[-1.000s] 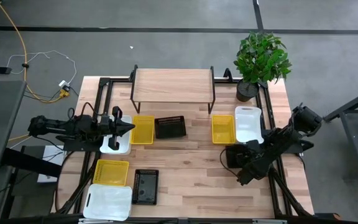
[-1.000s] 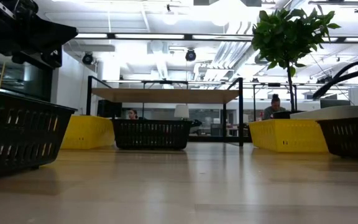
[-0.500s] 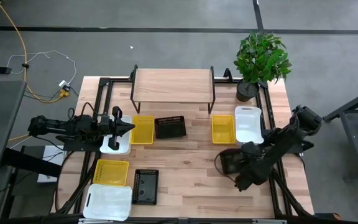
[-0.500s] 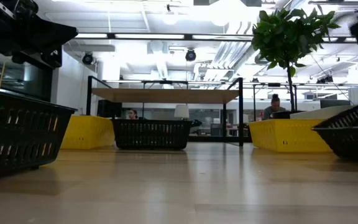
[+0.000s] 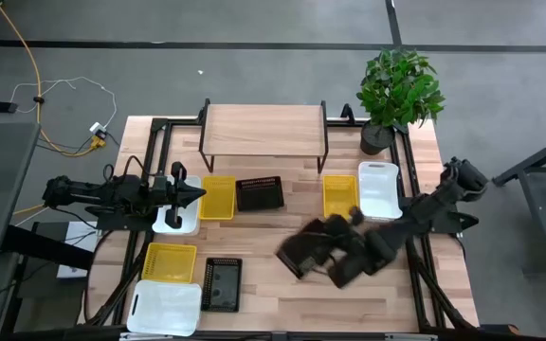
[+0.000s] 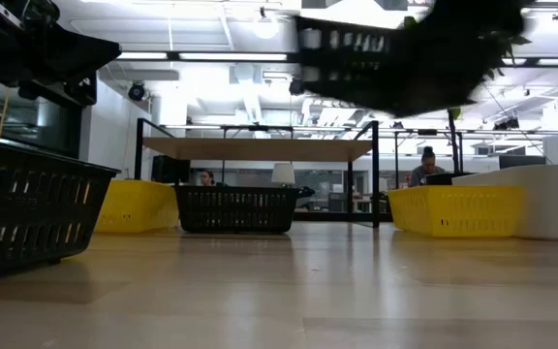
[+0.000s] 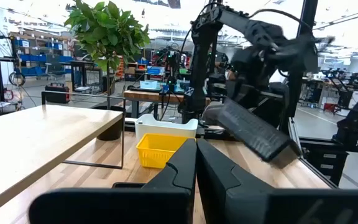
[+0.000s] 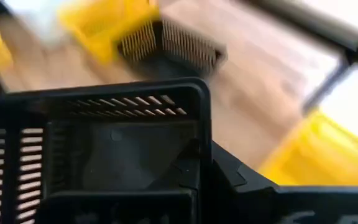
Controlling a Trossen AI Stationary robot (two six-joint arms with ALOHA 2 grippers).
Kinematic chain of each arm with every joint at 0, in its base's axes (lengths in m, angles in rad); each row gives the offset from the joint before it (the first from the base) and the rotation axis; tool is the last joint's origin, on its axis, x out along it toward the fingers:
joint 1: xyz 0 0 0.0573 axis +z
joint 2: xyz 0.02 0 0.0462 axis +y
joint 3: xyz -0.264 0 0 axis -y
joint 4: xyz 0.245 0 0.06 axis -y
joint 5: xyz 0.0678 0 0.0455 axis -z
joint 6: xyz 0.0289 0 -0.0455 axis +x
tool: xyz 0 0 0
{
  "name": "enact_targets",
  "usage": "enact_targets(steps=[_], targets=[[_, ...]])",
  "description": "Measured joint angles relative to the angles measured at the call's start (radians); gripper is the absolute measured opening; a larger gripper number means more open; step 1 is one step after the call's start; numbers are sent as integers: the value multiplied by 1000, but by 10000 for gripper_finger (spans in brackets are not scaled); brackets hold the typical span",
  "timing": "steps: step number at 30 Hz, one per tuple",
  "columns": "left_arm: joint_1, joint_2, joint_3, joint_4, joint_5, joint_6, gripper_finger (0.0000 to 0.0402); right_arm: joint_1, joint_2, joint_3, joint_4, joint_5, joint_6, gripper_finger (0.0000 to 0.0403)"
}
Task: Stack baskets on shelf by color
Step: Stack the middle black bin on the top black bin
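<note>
My right gripper (image 5: 347, 258) is shut on a black basket (image 5: 301, 249) and holds it in the air over the middle of the table; the low view shows the black basket (image 6: 386, 60) high up and tilted. The shelf (image 5: 263, 130) stands at the far edge. In front of it lie a yellow basket (image 5: 218, 197), a black basket (image 5: 260, 193), another yellow basket (image 5: 339, 196) and a white basket (image 5: 378, 189). My left gripper (image 5: 200, 193) waits shut at the left, above a white basket (image 5: 173, 222). My right gripper holds the black basket by one side wall near a corner (image 8: 199, 146), coming at it from the table's right side. One dark finger (image 8: 238, 180) shows outside that wall; the other is inside the basket. The basket is lifted clear of the table and tilted.
A yellow basket (image 5: 171, 261), a black basket (image 5: 222, 283) and a white basket (image 5: 167, 306) lie at the near left. A potted plant (image 5: 398, 90) stands at the far right corner. Bare wood lies between the two groups of baskets.
My right gripper has shut on the black basket that lay at the table's right edge. It has lifted the basket clear, tipped it and swung it toward the table's left, to over the middle.
</note>
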Motion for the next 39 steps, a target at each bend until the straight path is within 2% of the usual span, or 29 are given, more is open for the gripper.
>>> enact_targets(steps=[4, 8, 11, 16, 24, 30, 39], targets=[[0, 0, 0, 0, 0, 0, 0, -117, 0, -81, 407, 78, -226, 0], [0, 0, 0, 0, 0, 0, 0, -249, 0, -150, 720, -28, -390, 0], [0, 0, 0, 0, 0, 0, 0, -337, 0, -204, 903, -80, -423, 0], [0, 0, 0, 0, 0, 0, 0, -427, 9, -278, 1071, -86, -384, 0], [0, 0, 0, 0, 0, 0, 0, -442, 160, -277, 1245, -82, -359, 0], [0, 0, 0, 0, 0, 0, 0, -453, 245, -241, 1252, -78, -354, 0], [0, 0, 0, 0, 0, 0, 0, -461, 255, -239, 1176, -61, -354, 0]])
